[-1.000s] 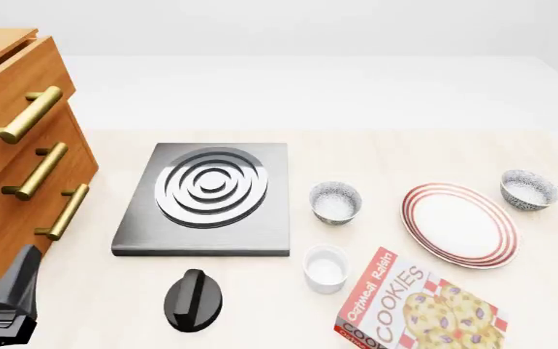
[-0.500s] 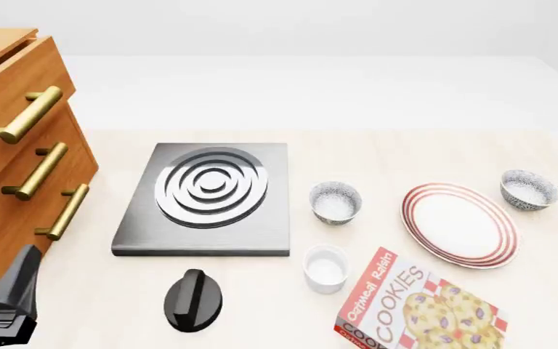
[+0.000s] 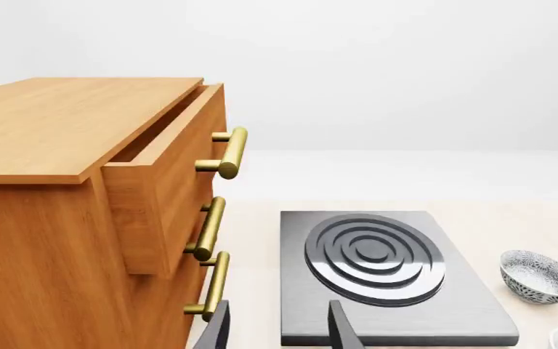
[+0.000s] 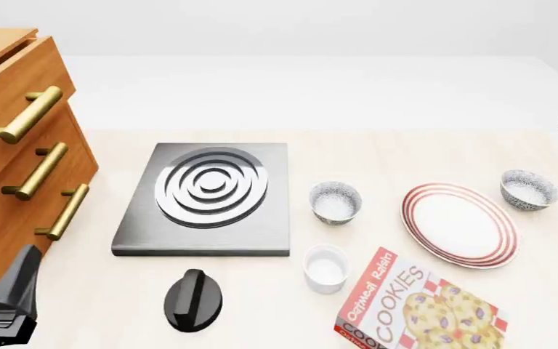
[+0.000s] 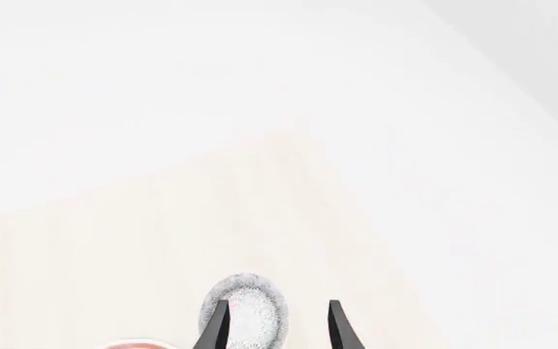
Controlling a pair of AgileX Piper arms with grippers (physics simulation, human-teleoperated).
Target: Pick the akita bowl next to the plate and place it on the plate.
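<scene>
Pale wood-grain tabletop [image 4: 376,156] carries everything. Far left: orange-brown wooden drawer cabinet [image 4: 8,167] w/ brass bar handles, top drawer ajar. Next, flat square grey metal stove plate [image 4: 206,200] w/ concentric rings; black knob [image 4: 192,299] nearer the camera. Plate [image 4: 458,224], white w/ thin red rings, lies right of centre. Cookie box [image 4: 420,309] sits just beside its near-left rim. Akita bowl [image 4: 528,190], speckled grey, white inside, rests just beside plate's far-right rim, nothing blocking it. Look-alike bowl [image 4: 336,201] stands left of plate; plain white cup [image 4: 325,268] nearer. Right gripper [image 5: 276,327] hangs over akita bowl, fingers apart. Left gripper [image 3: 277,331] fingers apart, empty.
</scene>
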